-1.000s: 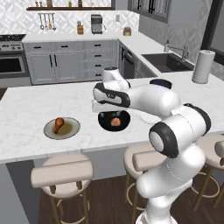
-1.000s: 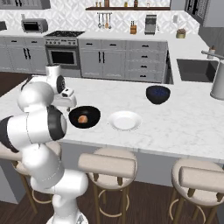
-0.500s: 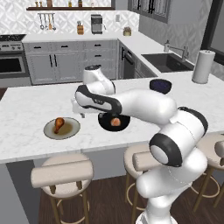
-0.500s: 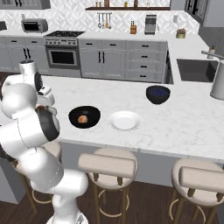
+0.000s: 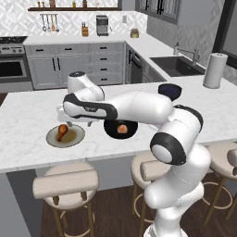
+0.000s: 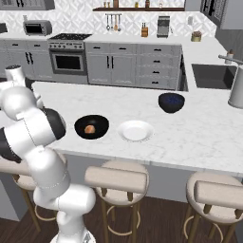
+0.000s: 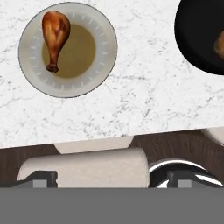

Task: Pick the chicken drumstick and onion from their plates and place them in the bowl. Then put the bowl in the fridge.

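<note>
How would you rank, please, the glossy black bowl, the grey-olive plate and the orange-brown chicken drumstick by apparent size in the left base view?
1. The grey-olive plate and the glossy black bowl look about equally wide; the arm covers part of the bowl, so I cannot rank them.
2. The orange-brown chicken drumstick is clearly smallest.

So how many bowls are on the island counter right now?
2. A black bowl near the front edge with the onion inside it, left of the white plate; a dark blue bowl further back, toward the sink side. The arm may hide others.
</note>
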